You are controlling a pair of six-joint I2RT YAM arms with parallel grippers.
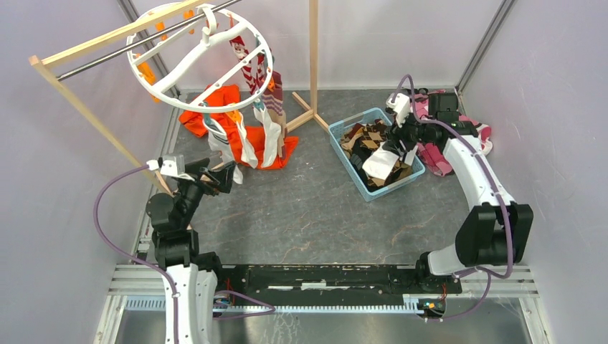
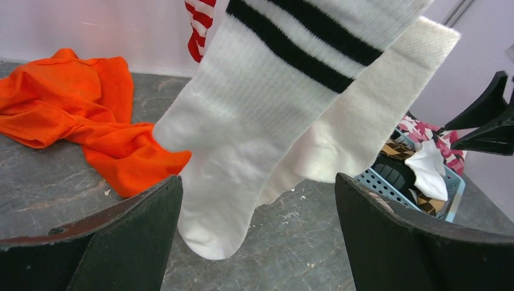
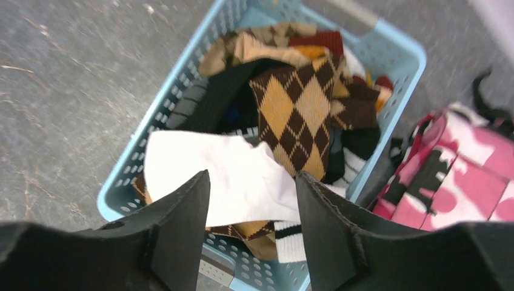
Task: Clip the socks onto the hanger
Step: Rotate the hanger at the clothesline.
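The bare tabletop [image 1: 315, 215] between the hanging socks [image 1: 272, 136] and the basket [image 3: 130, 167] leaves wide room to pass. Ahead of the left claw [image 1: 228, 174], a white striped sock [image 2: 242, 139] hangs across the way, with the orange garment [image 2: 79, 115] heaped on the tabletop behind. The wooden post [image 1: 313, 50] stands between hanger [image 1: 185, 64] and basket. The right claw [image 3: 251, 179] hovers over the heaped basket, pink camouflage cloth [image 3: 460, 163] just beside it

Robotics lab test cell: plain white panel walls [image 1: 50, 179] on aluminium corner posts [image 1: 482, 43] box in a grey stone-pattern tabletop [image 1: 308, 208]. The left arm [image 1: 176, 215] and right arm [image 1: 473, 172] are bolted to an aluminium extrusion rail [image 1: 323, 306] at the near edge. Purple cables [image 1: 107, 215] loop along them.
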